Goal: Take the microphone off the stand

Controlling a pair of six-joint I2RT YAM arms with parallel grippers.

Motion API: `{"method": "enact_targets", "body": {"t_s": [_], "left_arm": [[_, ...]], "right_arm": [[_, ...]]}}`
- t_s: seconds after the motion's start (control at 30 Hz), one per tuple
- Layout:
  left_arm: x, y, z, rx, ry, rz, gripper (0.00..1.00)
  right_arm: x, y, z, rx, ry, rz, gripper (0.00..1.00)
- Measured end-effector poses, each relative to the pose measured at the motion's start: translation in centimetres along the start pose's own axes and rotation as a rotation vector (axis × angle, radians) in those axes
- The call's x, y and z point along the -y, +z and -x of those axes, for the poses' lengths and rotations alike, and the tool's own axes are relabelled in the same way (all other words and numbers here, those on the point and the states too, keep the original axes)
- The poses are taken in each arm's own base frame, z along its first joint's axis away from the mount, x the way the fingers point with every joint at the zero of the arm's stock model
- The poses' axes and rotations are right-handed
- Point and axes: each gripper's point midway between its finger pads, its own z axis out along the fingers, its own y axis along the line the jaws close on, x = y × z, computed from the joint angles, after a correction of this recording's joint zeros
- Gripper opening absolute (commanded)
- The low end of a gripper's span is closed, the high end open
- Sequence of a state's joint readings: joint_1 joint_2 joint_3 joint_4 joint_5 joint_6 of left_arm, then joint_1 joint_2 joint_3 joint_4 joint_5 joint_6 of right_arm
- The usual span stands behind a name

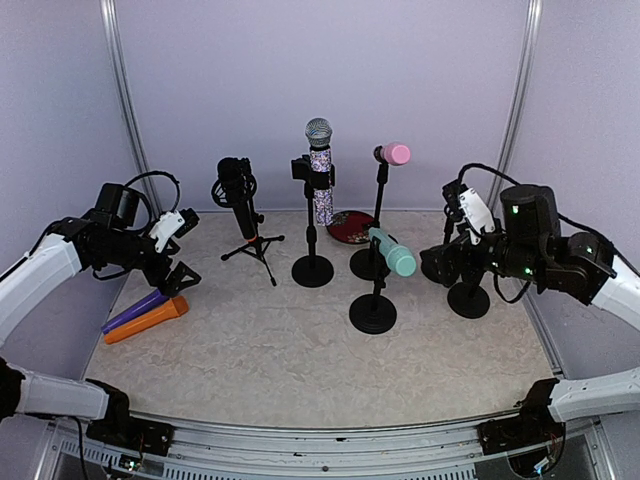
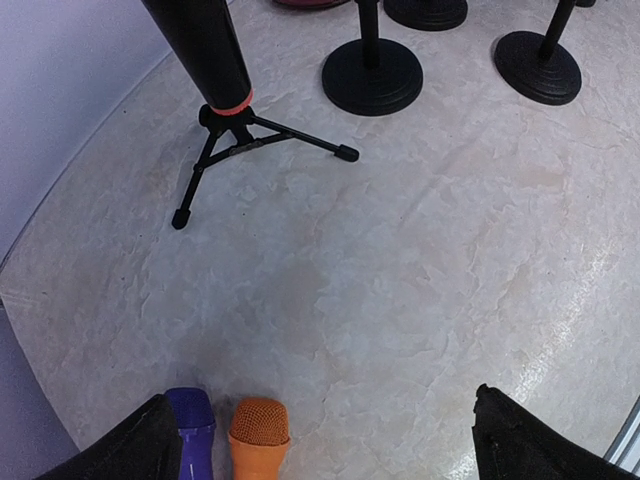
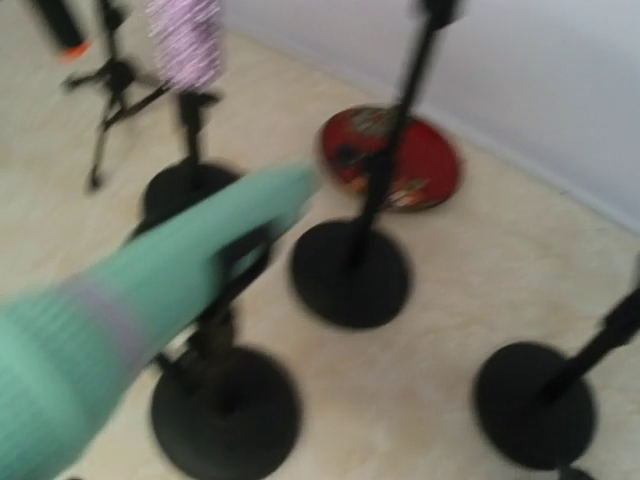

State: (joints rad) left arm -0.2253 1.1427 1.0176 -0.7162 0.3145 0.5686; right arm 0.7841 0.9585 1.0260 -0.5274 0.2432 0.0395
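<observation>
From above, the green microphone (image 1: 392, 253) sits tilted on its stand (image 1: 373, 312), right of the middle of the table (image 1: 300, 360), with my right gripper (image 1: 447, 262) near it; its jaws are apart. In my left wrist view, my left gripper (image 2: 322, 440) stands wide apart above an orange microphone (image 2: 259, 435) and a purple microphone (image 2: 190, 420). My right wrist view is blurred, with the green microphone close in front

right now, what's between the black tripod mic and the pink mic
The patterned microphone, clipped upright on its round-base stand, stands between the black tripod mic and the pink mic. The top view shows this.
</observation>
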Motion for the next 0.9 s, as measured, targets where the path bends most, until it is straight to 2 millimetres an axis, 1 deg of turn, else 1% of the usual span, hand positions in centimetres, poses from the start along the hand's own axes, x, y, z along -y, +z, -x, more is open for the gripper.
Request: {"method": "enact_targets", "body": {"t_s": [0.07,0.2,0.3,0.37,0.43,0.5,0.57,0.63,0.73,0.9], "left_arm": [[0.0,0.0,0.0,0.001,-0.001,0.002,0.99],[-0.1,0.1,0.1,-0.001,-0.004,0.000,0.99],[-0.2,0.3,0.1,-0.006,-0.009,-0.003,0.99],[-0.3,0.3,0.2,-0.004,-0.010,-0.003,0.99],[-0.3,0.2,0.5,0.004,-0.009,-0.003,0.99],[-0.2,0.1,0.7,0.010,-0.011,-0.010,0.99],[0.0,0.0,0.9,0.014,-0.014,-0.024,0.99],[0.1,-0.1,1.1,0.020,-0.015,-0.031,0.99],[0.4,-0.1,1.1,0.023,-0.017,-0.046,0.99],[0.7,-0.1,1.3,0.035,-0.016,-0.063,0.99]], "right_arm": [[-1.7,0.1,-1.4,-0.023,-0.021,0.034,1.00],[-3.8,0.5,-4.0,-0.082,-0.058,0.059,1.00],[-5.4,0.5,-5.0,-0.098,-0.105,0.058,1.00],[-6.4,0.2,-5.0,-0.078,-0.133,0.054,1.00],[-7.3,-0.1,-4.2,-0.037,-0.152,0.051,1.00],[-7.9,-0.1,-3.2,0.006,-0.159,0.034,1.00],[-7.8,0.5,-2.5,0.029,-0.163,-0.013,0.99],[-7.7,1.3,-2.4,0.030,-0.175,-0.058,0.97],[-7.5,2.5,-2.4,0.026,-0.195,-0.116,0.91],[-7.3,3.5,-1.9,0.049,-0.195,-0.180,0.79]]}}
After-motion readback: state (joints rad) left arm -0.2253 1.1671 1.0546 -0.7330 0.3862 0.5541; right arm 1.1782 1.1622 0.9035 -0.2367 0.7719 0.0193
